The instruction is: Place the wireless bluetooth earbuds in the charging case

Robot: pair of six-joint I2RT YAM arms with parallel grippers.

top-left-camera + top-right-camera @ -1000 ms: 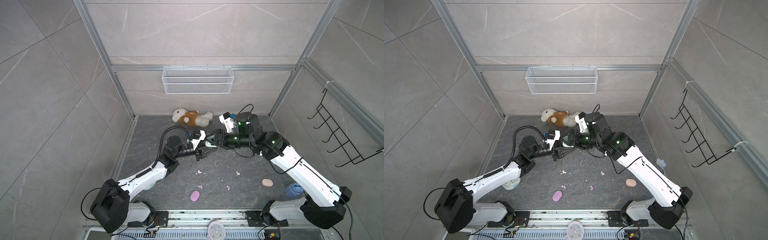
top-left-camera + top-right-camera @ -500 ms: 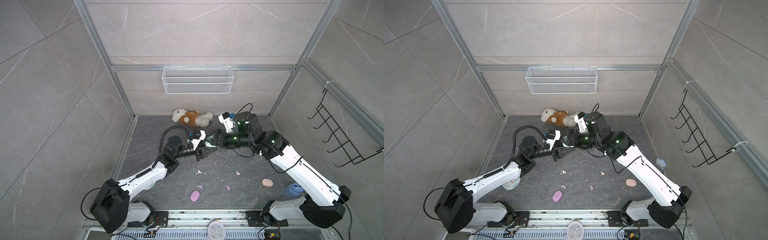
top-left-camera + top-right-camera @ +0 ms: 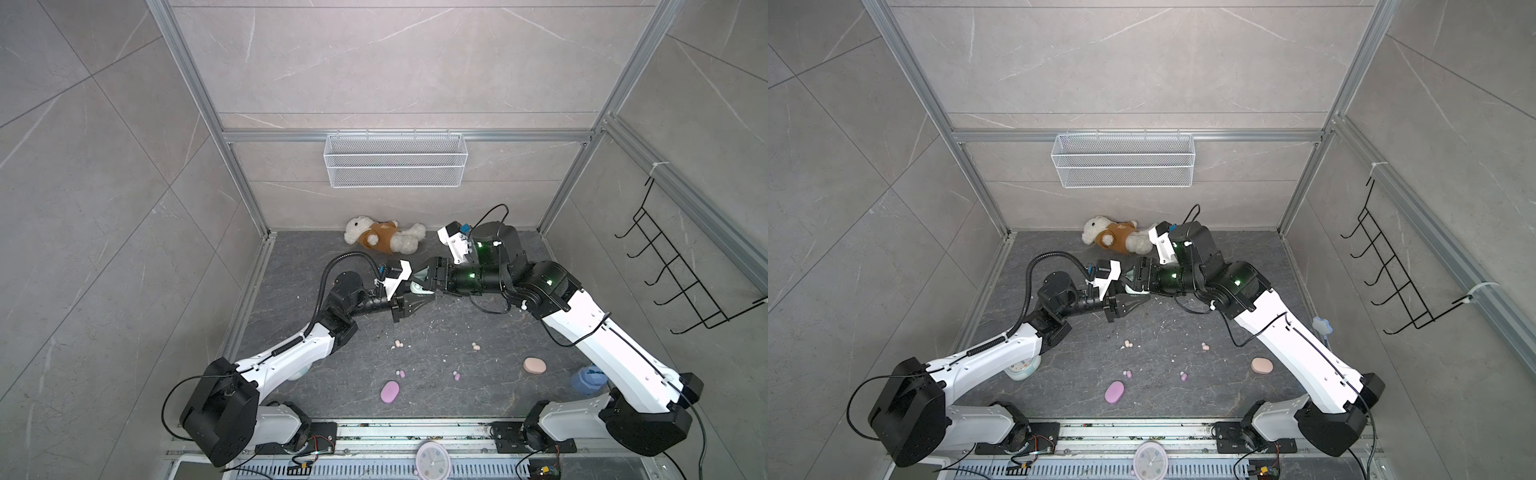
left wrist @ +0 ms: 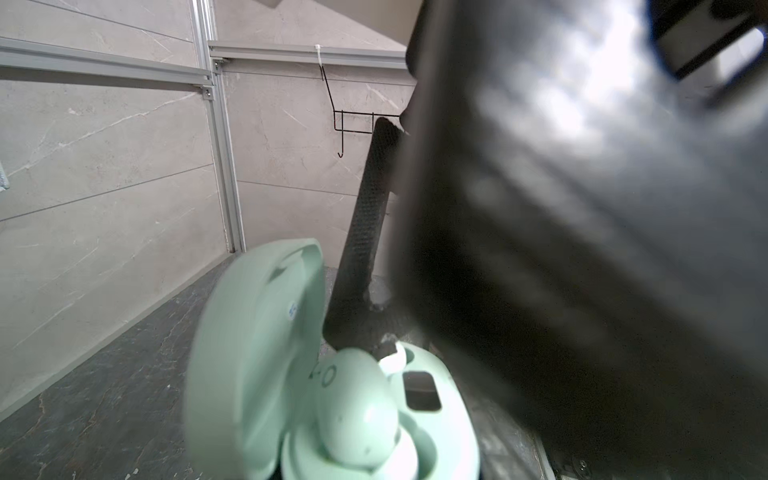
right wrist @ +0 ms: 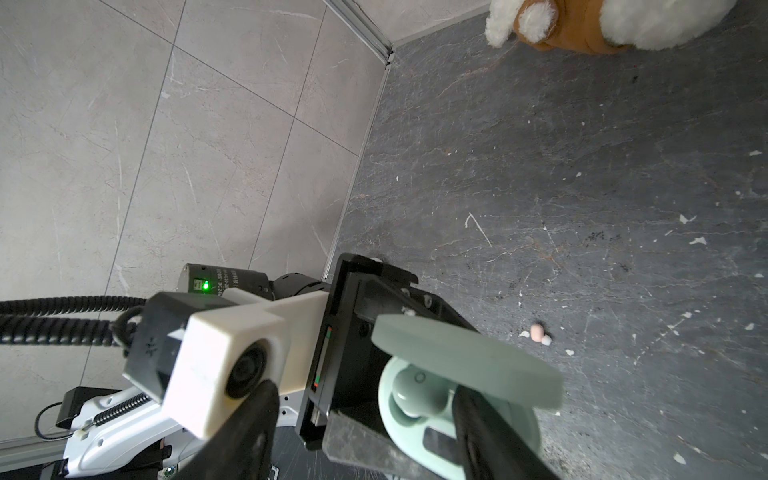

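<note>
Since a second ago the right gripper [image 5: 363, 388] has spread its fingers wider; they stand open, one tip at the open mint case [image 4: 257, 353]. The left gripper [image 3: 415, 301] is clamped on that case above the back half of the floor [image 3: 436, 332], with one mint earbud [image 4: 357, 411] seated inside, while peach earbuds [image 3: 398, 343] and lilac earbuds [image 3: 401, 374] lie loose nearer its front edge.

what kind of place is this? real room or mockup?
Probably a robot test cell mocked up as a tiled room: tile panels in aluminium framing, a wall-hung wire basket, and a base rail carrying the left arm and right arm.
</note>
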